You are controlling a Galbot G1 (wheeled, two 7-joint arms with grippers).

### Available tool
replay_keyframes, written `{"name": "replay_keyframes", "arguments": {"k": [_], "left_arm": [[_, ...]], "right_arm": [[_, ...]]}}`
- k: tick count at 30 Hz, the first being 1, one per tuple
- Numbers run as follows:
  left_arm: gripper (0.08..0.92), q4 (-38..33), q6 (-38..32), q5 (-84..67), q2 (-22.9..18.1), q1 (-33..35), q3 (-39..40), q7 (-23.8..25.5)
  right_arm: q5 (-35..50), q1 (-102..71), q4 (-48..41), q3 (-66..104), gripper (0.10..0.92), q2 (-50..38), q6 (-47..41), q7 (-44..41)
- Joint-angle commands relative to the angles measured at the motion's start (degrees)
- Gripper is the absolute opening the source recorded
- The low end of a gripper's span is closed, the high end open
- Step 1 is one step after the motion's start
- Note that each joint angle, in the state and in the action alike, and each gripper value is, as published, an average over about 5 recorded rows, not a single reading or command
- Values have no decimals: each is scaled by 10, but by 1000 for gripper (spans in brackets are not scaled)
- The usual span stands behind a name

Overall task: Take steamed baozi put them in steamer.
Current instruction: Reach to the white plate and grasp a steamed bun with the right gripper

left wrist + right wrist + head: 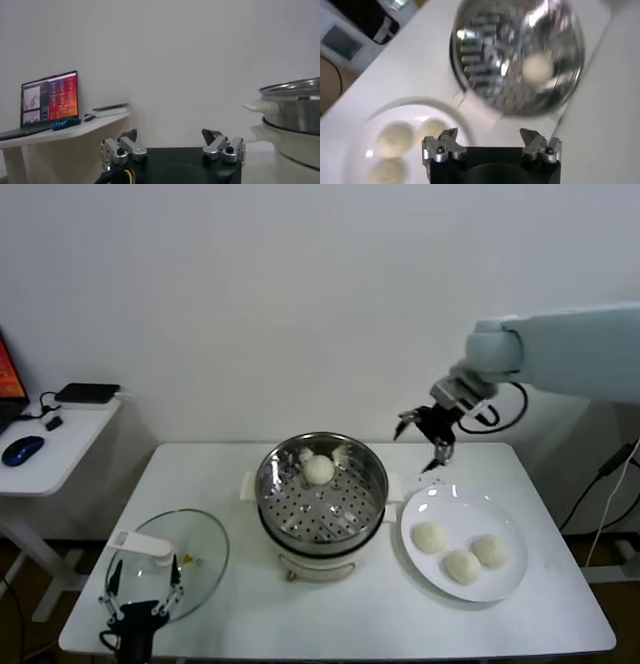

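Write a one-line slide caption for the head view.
Open right gripper hovers between steamer, holding one baozi, and plate with three more.

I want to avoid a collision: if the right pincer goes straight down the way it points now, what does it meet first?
Probably the plate near its rim, or the table beside the steamer; depth is unclear. The right pincer is open and empty.

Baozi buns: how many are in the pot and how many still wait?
One baozi already sits in the steamer. Three more wait on the plate. The right tool hangs open and empty above the table behind the plate. The left tool is parked by the glass lid.
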Motion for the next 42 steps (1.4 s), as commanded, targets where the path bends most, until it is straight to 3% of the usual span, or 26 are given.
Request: {"name": "replay_keyframes", "arguments": {"k": [1,15,26,42], "left_arm": [[823,5,0,1,3,-3,0,1],[823,11,-5,9,3,3,-5,1],[823,17,-11,14,0,4,-4,-1],[823,23,-15,19,-1,1,-6,-4]], "right_arm": [[10,-78,70,-11,823,-61,-270,27],[-17,-284,-10,151,823,-65,-287,70],[-87,-332,-71,183,823,-60,-238,70],[-96,-371,-112,219,820,-35,-218,79]]}}
